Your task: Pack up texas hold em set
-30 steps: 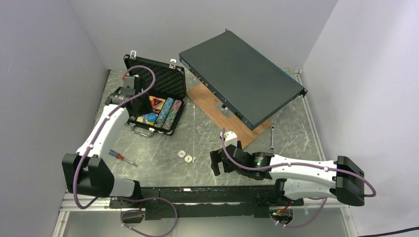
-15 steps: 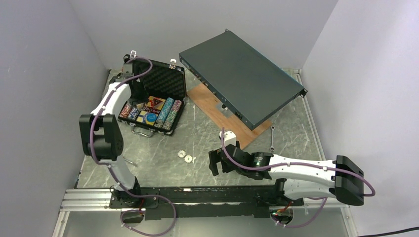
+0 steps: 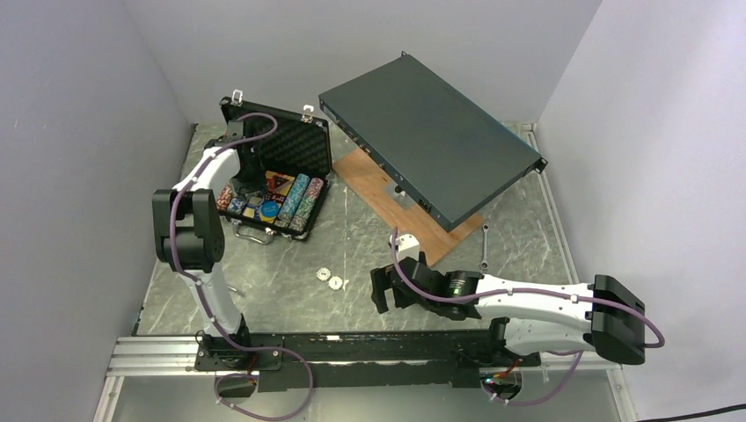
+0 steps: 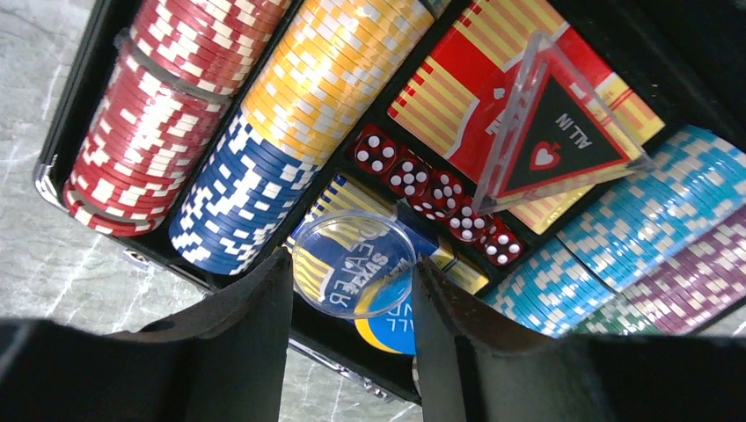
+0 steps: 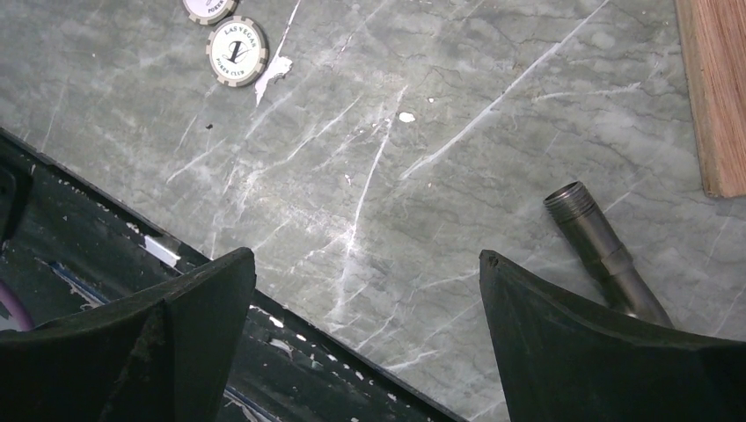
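Observation:
The texas hold em set's black case [image 3: 312, 145] lies open at the back left, its foam lid raised. Its tray [image 4: 88, 88] holds rows of red, yellow, blue, turquoise and purple chips [image 4: 308, 79], red dice [image 4: 422, 180] and a clear triangle with red print [image 4: 554, 132]. My left gripper [image 4: 350, 262] hangs over the front of the tray [image 3: 251, 185], shut on a clear round dealer disc [image 4: 347, 286]. A blue and yellow disc [image 4: 391, 321] lies under it. My right gripper [image 5: 365, 264] stands open and empty, low over the table's near edge [image 3: 380, 290].
Two loose white poker chips [image 3: 330, 279] [image 5: 237, 51] lie on the marble ahead of the right gripper. A metal pipe [image 5: 598, 251] is by its right finger. A large dark-grey box [image 3: 431, 141] leans on a wood board [image 3: 378, 189]. A wrench [image 3: 486, 246] is to the right.
The left arm's elbow has moved forward and sunk, and its gripper has come down over the case with the disc. The right arm has barely moved.

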Robot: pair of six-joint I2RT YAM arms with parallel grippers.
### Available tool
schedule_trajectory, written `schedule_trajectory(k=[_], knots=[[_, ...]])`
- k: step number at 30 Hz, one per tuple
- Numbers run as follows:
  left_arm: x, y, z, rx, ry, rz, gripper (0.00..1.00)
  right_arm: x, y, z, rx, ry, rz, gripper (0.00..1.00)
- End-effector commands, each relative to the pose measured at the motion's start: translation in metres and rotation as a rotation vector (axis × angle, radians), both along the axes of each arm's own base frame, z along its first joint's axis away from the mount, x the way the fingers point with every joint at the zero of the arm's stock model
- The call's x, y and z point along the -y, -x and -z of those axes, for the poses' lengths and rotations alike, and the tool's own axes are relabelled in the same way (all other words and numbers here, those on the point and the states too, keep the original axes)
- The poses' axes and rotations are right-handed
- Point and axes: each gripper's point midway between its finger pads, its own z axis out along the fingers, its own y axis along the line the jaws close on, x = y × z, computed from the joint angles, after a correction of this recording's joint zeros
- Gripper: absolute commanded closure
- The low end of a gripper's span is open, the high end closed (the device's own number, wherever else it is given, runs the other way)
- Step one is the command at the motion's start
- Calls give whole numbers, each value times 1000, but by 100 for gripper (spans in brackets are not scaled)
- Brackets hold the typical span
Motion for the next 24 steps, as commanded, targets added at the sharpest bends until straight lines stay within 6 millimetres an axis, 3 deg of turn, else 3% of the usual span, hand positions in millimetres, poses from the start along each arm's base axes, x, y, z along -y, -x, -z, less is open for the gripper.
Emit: schedule_trajectory(k=[1, 11, 24], knots=[[1, -7, 6, -11, 3, 9, 100, -10, -1, -8, 4, -59, 9, 0], [-3, -1, 16, -46, -17, -9, 100, -4, -1, -10, 10, -66, 22, 0], [-5, 7, 13, -48, -36, -14, 100, -7, -2, -12, 18, -72, 11, 1]])
